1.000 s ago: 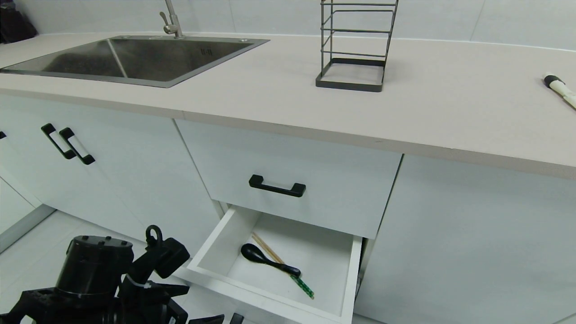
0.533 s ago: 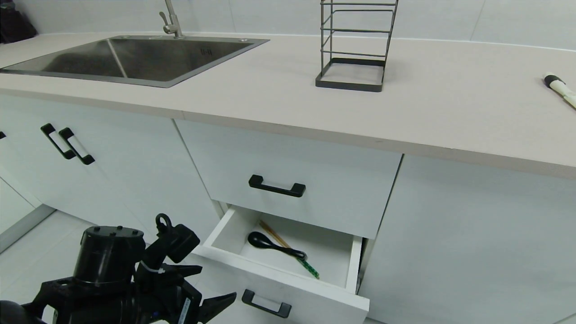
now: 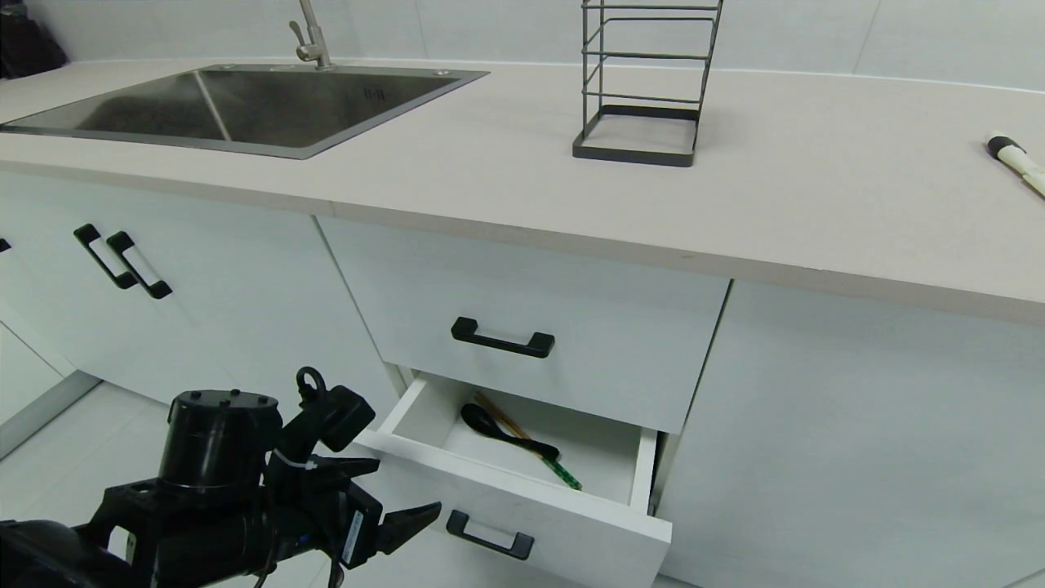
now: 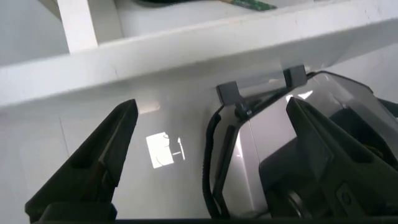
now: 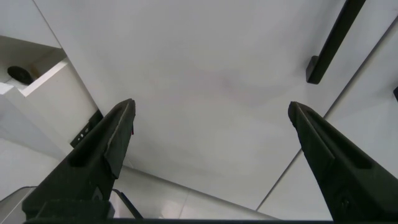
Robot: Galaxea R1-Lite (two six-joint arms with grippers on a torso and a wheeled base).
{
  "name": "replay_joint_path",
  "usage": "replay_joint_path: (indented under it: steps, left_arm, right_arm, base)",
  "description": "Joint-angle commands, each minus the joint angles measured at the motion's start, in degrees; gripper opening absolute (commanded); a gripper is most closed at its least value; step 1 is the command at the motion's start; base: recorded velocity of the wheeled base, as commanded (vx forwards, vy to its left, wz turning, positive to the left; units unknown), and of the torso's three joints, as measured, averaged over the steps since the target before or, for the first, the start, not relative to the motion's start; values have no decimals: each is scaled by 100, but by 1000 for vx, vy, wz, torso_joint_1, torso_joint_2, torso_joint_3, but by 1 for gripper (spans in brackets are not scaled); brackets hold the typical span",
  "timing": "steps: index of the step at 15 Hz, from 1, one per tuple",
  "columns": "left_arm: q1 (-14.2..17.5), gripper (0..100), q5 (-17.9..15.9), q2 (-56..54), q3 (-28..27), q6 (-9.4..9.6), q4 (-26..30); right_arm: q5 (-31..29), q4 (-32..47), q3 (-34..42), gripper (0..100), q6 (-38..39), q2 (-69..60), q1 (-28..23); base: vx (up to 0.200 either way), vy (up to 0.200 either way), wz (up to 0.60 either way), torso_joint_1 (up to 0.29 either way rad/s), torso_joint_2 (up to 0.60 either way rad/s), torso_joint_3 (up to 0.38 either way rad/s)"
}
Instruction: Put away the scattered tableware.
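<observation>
While drawer (image 3: 571, 531) gapes half-open, rack (image 3: 633, 154), marker (image 3: 1016, 161) sit on countertop (image 3: 490, 180).

The upper drawer front (image 3: 522, 286) is overhanging the rear of the part-open lower drawer (image 3: 596, 531), narrowing the way in from above. A black spoon (image 3: 510, 435) and chopsticks (image 3: 563, 474) are lying from its back left corner toward the middle, leaving the right side free.

Black spoon (image 3: 508, 438), white drawer (image 3: 575, 532), seemingly green-tipped chopsticks (image 3: 563, 474)
</observation>
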Motion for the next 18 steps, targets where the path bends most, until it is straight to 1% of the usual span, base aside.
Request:
replay_joint_path:
  steps: [1, 3, 9, 12, 13, 15, 18]
  left_arm:
    - [-2, 100, 1, 127, -47, -5, -71]
    - [-2, 100, 1, 127, -65, -67, -106]
    - [-2, 100, 1, 329, -399, -111, -124]
    - [-2, 100, 1, 540, -478, -120, -484]
    - [-2, 100, 1, 610, -478, -164, -607]
    - [-46, 100, 1, 628, -540, -199, -633]
    - [-55, 100, 9, 734, -707, -199, -633]
  right_arm:
    - [4, -2, 0, 100, -4, 7, 1]
    - [4, -2, 0, 100, -4, 7, 1]
    - [4, -2, 0, 100, -4, 7, 1]
    - [4, -2, 0, 100, -4, 7, 1]
    - [4, -2, 0, 100, -4, 7, 1]
    - [4, -2, 0, 100, -4, 7, 1]
    - [4, -2, 0, 100, -4, 7, 1]
  base:
    - [0, 0, 0, 0, 0, 0]
    - [0, 0, 0, 0, 0, 0]
    - [0, 0, 0, 0, 0, 0]
    - [0, 0, 0, 0, 0, 0]
    - [0, 0, 0, 0, 0, 0]
    - [0, 0, 0, 0, 0, 0]
    - [0, 0, 0, 0, 0, 0]
